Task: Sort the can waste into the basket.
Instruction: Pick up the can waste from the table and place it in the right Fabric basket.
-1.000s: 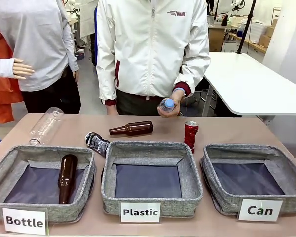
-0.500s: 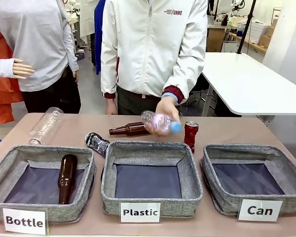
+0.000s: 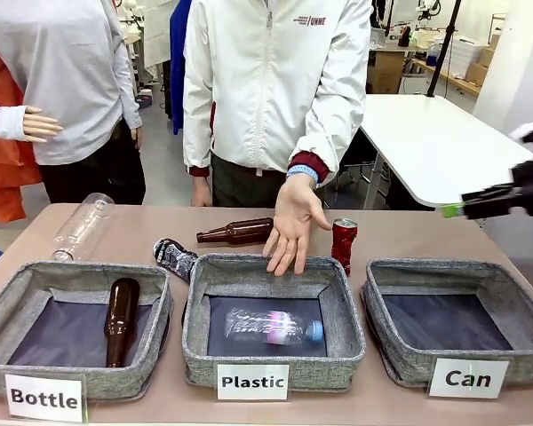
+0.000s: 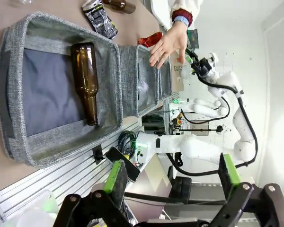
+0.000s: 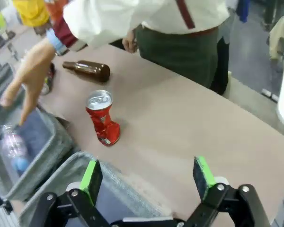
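1. The right gripper [image 5: 147,173] has its jaws spread wide with nothing between the green pads. In the front view it hangs at the right edge of the frame, above the table [image 3: 409,232].
2. The left gripper [image 4: 173,171] is also spread fully and holds nothing. It sits at the bottom of the left wrist view, well apart from the baskets.
3. The red can [image 3: 344,244] stands upright and dented on the table, right of centre in the front view. It is just beyond the far right corner of the Plastic basket [image 3: 266,264]. In the right wrist view it stands left of centre, apart from the pads.
4. The dark can [image 3: 175,257] lies crushed on the table, left of centre, beside the far left corner of the Plastic basket.
5. The Can basket [image 3: 453,268] sits at the lower right with its white label facing the camera. Both cans are outside it.
6. The person's hand [image 3: 293,226] hangs open, fingers down, over the far rim of the Plastic basket. A clear plastic bottle [image 3: 271,327] lies inside that basket.
7. The Bottle basket [image 3: 80,271], lower left, holds 1 brown bottle [image 3: 121,319]. A second brown bottle [image 3: 238,232] lies on the table at centre, and a clear bottle [image 3: 83,226] lies at the left.
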Controlling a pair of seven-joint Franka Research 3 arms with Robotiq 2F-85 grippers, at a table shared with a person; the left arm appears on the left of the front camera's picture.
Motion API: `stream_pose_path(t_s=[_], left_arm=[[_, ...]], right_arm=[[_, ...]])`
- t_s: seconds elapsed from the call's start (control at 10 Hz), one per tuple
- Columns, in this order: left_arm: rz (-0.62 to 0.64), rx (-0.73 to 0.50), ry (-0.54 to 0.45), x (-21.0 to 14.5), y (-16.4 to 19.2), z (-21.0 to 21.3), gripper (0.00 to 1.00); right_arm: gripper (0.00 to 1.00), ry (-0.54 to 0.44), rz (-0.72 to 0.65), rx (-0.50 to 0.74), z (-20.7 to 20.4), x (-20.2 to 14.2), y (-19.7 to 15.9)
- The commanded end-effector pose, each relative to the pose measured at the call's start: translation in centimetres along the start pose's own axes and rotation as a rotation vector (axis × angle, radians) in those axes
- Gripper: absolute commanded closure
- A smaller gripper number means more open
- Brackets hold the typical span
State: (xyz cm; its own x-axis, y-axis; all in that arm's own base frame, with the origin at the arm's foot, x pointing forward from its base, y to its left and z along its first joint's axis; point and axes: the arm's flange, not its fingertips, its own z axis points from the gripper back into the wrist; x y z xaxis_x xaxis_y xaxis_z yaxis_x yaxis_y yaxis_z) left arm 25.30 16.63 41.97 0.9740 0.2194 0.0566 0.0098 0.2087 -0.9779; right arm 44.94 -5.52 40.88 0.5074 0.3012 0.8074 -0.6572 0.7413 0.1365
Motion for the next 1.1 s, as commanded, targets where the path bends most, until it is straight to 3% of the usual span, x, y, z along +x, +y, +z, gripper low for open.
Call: stream_pose_path(t_s=[0.0,0.2,0.4,0.5,0.7,1.0], left_arm=[[-0.006,-0.002,0.008,-0.4,0.0,0.2,0.0],[-0.006,-0.002,0.008,-0.4,0.0,0.2,0.0],[-0.006,-0.002,0.008,-0.4,0.0,0.2,0.0],[-0.006,-0.002,0.008,-0.4,0.0,0.2,0.0],[-0.006,-0.002,0.008,-0.4,0.0,0.2,0.0],[-0.006,-0.002,0.008,-0.4,0.0,0.2,0.0]], right_arm=[[0.0,0.076,0.038,-0.004,-3.2,0.5,-1.8],[0.0,-0.007,-0.038,0.064,0.7,-0.6,-2.4],[0.0,-0.069,-0.102,0.086,5.4,-4.0,-2.6],[0.0,-0.066,-0.107,0.062,5.5,-4.8,-2.8],[0.0,-0.018,-0.054,0.08,2.8,-4.6,-1.9],[0.0,0.097,0.083,0.159,-3.9,-1.3,0.0]])
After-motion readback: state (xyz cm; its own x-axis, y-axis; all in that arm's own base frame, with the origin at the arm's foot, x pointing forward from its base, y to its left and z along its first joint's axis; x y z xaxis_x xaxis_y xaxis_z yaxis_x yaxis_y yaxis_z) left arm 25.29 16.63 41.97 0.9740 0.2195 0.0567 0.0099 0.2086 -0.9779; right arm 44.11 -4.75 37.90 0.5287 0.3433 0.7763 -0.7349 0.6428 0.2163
